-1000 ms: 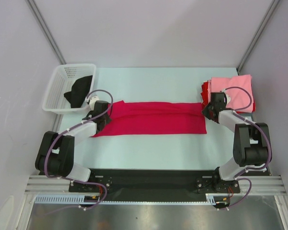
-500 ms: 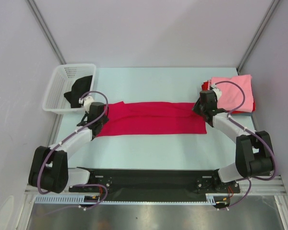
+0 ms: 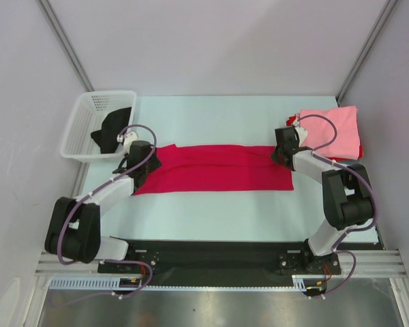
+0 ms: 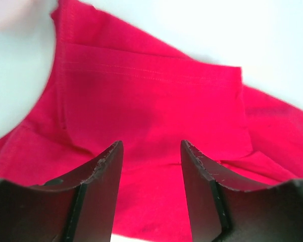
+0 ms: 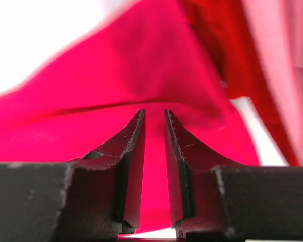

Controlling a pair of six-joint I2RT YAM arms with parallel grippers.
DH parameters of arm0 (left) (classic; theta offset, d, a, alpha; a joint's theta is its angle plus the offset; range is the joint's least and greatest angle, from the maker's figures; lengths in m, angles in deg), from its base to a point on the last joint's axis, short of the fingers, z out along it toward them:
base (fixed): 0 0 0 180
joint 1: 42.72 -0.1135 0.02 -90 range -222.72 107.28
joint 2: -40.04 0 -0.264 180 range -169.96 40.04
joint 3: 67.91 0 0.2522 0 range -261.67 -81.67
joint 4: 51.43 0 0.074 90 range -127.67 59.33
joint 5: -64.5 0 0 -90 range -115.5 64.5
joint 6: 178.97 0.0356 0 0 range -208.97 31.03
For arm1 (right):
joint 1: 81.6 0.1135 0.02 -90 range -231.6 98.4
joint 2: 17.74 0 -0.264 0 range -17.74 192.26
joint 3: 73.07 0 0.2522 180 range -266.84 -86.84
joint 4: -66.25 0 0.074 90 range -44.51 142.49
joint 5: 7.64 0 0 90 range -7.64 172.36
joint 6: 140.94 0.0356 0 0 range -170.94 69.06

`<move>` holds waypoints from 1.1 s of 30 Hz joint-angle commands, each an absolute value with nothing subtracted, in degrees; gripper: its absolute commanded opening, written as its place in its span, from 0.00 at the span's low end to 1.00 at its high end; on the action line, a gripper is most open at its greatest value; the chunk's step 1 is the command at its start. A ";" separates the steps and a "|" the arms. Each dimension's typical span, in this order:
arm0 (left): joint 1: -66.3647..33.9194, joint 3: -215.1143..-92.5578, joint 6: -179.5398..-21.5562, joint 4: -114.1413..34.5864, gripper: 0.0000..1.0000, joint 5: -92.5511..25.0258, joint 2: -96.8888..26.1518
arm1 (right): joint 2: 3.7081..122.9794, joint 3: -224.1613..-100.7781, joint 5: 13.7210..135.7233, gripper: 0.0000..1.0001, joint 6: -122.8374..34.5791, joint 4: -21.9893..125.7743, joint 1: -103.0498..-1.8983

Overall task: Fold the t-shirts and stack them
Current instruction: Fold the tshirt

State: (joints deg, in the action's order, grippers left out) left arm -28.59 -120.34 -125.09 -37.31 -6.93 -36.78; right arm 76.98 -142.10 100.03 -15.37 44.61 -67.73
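Note:
A crimson t-shirt [image 3: 215, 169], folded into a long strip, lies flat across the table. My left gripper [image 3: 147, 162] is over its left end, open, with cloth [image 4: 151, 101] below and nothing between the fingers [image 4: 103, 166]. My right gripper [image 3: 281, 154] is low over the strip's right end [image 5: 116, 75]. Its jaws stand close together with a narrow gap, and I see no cloth pinched. Behind it on the right lies a folded light pink t-shirt [image 3: 332, 129] on a red one [image 3: 347, 161]. A black t-shirt [image 3: 112, 128] lies in the basket.
A white plastic basket [image 3: 82, 122] stands at the table's back left corner. The stack of folded shirts takes up the back right corner. Grey walls close in both sides, and the arm bases [image 3: 211, 255] sit along the near edge.
My left gripper has opened and let go of the strip's left end. My right gripper has moved slightly left over the strip's right end. The strip stays flat.

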 commanded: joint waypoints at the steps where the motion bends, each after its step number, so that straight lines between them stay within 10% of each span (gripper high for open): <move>1: -28.66 -123.15 -127.55 -39.52 0.54 -9.06 -41.34 | 79.29 -144.58 105.12 0.25 -14.03 39.58 -68.68; 33: -31.30 -118.58 -127.90 -39.87 0.67 -7.57 -37.22 | 73.41 -136.06 100.03 0.49 -9.99 43.61 -72.02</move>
